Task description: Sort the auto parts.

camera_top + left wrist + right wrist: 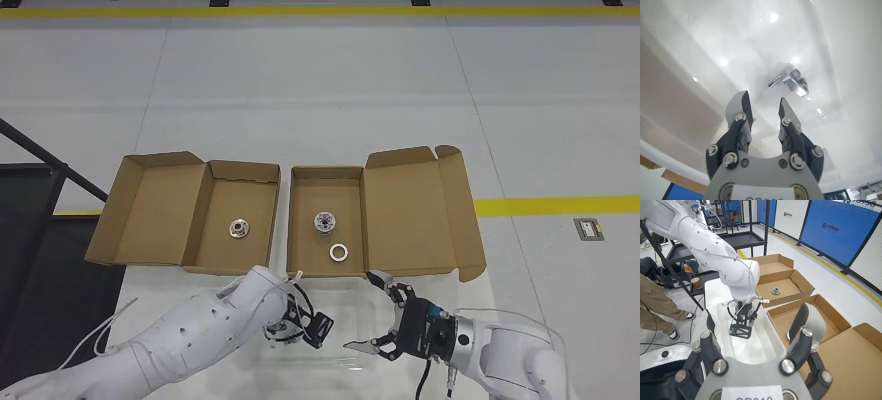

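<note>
In the top view we find the left box [250, 200] holding a flanged hub [238, 228] and the right box [345, 195] holding a toothed part [324, 221] and a ring [340, 252]; nearer the robot, the right gripper [359, 311] has its jaws spread wide around nothing, the left gripper [318, 330] near it. In the left wrist view its jaws stand parted and empty over the white tray [706, 37]; a silver bracket [793, 82] lies on its floor just beyond the fingertips [784, 103], untouched; in the right wrist view we see that gripper pointing down into the tray.
</note>
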Motion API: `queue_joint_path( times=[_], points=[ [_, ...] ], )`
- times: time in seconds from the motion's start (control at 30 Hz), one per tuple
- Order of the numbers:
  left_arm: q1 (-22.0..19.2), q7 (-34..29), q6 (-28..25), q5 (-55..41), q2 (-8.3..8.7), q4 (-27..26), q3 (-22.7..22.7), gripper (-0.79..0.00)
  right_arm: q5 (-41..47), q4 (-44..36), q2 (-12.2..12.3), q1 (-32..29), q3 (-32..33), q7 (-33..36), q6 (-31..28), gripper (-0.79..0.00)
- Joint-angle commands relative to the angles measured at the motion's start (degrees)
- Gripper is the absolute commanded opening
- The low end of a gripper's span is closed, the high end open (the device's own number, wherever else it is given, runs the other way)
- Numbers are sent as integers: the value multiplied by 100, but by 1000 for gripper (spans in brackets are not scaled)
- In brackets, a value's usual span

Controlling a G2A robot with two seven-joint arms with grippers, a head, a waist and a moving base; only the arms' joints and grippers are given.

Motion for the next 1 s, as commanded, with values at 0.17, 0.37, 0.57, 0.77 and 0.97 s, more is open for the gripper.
queue_joint_path(
  times=[0.17, 0.37, 0.57, 0.77, 0.97],
  points=[
    [184, -413, 0, -755, 199, -300, -241, -419, 0, 0, 0, 0, 0, 0, 0, 0],
    [315, -1321, 76, -2060, 357, -529, -564, 0, 0, 0, 0, 0, 0, 0, 0, 0],
    [358, -1925, 279, -2846, 429, -687, -694, 0, 0, 0, 0, 0, 0, 0, 0, 0],
    [358, -1925, 279, -2846, 429, -687, -694, 0, 0, 0, 0, 0, 0, 0, 0, 0],
    [513, -1938, 691, -2903, 405, -556, -722, 0, 0, 0, 0, 0, 0, 0, 0, 0]
  ],
)
